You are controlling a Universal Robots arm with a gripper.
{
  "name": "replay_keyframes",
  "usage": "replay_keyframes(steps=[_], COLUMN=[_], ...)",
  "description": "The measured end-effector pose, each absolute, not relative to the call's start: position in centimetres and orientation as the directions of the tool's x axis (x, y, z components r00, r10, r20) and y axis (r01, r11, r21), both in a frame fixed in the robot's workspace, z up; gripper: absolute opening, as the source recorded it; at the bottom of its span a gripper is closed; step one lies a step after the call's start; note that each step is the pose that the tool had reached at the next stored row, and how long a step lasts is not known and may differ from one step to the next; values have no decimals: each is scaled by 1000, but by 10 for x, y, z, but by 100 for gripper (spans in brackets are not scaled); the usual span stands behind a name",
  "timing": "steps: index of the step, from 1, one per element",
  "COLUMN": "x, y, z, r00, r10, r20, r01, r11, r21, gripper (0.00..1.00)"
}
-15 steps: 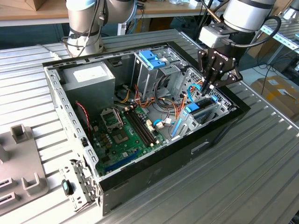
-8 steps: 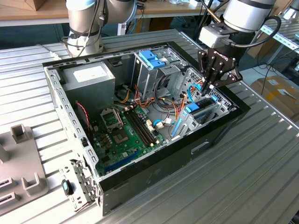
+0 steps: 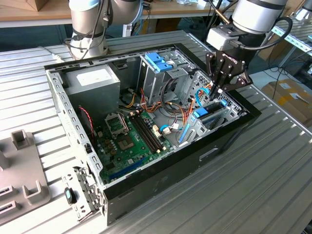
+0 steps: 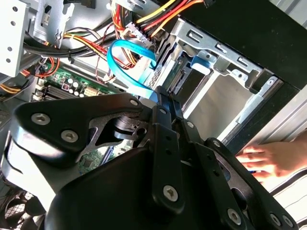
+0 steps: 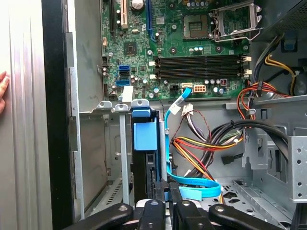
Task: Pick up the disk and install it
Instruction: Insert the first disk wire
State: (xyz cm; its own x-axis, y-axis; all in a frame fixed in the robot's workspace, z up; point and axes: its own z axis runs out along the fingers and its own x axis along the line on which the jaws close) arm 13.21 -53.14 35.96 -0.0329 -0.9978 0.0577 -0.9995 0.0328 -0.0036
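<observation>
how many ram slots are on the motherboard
4. The memory slots lie side by side in one parallel bank on the motherboard, next to the CPU socket. All four look empty, and none seems hidden.

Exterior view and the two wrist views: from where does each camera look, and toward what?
Exterior view: off the arm, looking down into the open computer case; arm and hand show.
First wrist view: behind the hand, facing the disk and green board.
Second wrist view: behind the hand, facing the metal drive cage.
Both wrist views share the hand and blue cable.
</observation>
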Motion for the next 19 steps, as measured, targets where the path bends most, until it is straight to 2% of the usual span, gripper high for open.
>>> replay_keyframes(steps=[19], x=[131], y=[-535], z=[359], r00=[-26], r10=[-998], r20=[57], r01=[-1000], r11=[25], r21=[-8], gripper=[16])
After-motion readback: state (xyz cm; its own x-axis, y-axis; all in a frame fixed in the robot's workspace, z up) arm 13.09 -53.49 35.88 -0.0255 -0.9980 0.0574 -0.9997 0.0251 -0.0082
